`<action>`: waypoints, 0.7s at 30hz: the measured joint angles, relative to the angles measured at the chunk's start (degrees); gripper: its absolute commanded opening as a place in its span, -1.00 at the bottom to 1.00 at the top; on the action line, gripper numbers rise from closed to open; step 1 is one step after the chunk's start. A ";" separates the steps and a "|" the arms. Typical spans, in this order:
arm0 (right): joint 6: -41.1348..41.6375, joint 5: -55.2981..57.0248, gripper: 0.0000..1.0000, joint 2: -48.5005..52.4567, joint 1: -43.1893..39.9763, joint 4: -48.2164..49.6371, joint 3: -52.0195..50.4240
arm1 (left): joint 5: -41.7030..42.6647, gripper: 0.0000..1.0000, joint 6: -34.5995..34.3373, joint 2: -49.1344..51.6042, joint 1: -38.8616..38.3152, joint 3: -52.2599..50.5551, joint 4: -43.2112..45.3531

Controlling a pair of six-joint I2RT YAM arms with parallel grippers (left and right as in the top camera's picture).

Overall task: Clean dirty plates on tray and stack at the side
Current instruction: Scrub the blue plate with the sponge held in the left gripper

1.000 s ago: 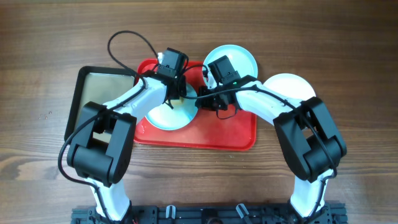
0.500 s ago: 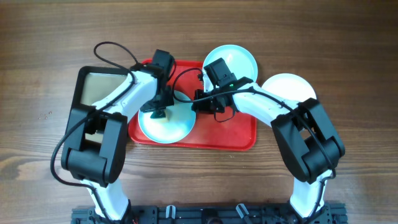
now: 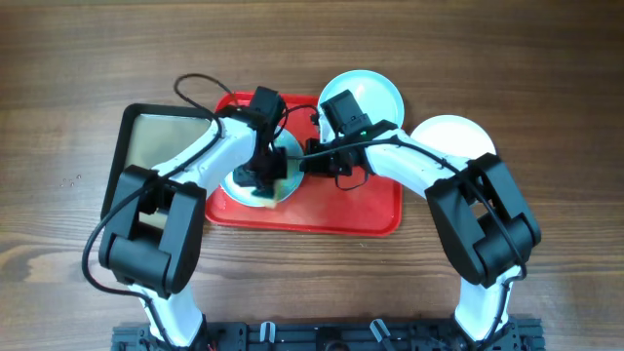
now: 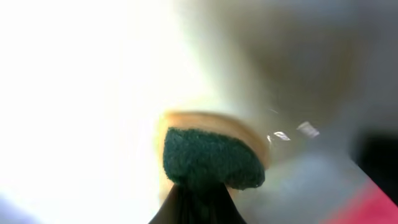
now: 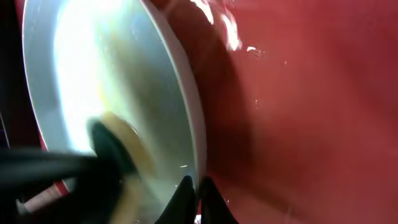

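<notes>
- Three plates are in view. One light blue round shallow plate (image 3: 283, 183) lies on the left part of the large red rectangular plastic tray (image 3: 361, 210). A second light blue plate (image 3: 375, 93) sits at the tray's far right corner, partly over the far rim. A white round plate (image 3: 453, 136) rests on the wooden bench (image 3: 546, 78) just right of the tray.
- The left claw (image 3: 261, 177) is clenched on a green scouring sponge with a tan backing (image 4: 211, 158), which is pressed onto the face of the left plate.
- The right claw (image 5: 196, 190) pinches that plate's right rim between its fingertips, steadying it.
- Slipping: the pinch covers only a thin strip of rim. A hard sideways scrub could twist the plate free and send it skating over the slick tray floor.
- Tipping: heavy pressure near the rim opposite the pinch could lever the plate up against the fingertips.
- Collision: the two claws work very near each other. A wide stroke to the right could drive the sponge hand into the holding one and break the pinch.
- Unfinished cleaning: a yellowish tint shows on the plate beside the sponge. I cannot tell whether it is dirt or blurred backing, so stacking now might put a soiled plate aside.
</notes>
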 measured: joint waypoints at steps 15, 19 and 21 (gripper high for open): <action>0.98 0.07 -0.91 0.00 -0.68 -0.37 0.00 | -15.23 -0.92 -3.58 2.80 1.62 3.21 13.99; 0.96 0.24 -0.91 0.00 -0.68 -0.35 0.00 | 4.28 -0.92 7.15 3.15 1.81 3.63 18.25; 0.96 0.24 -0.91 0.00 -0.68 -0.37 0.00 | 8.52 -0.92 10.03 3.17 1.81 3.65 16.70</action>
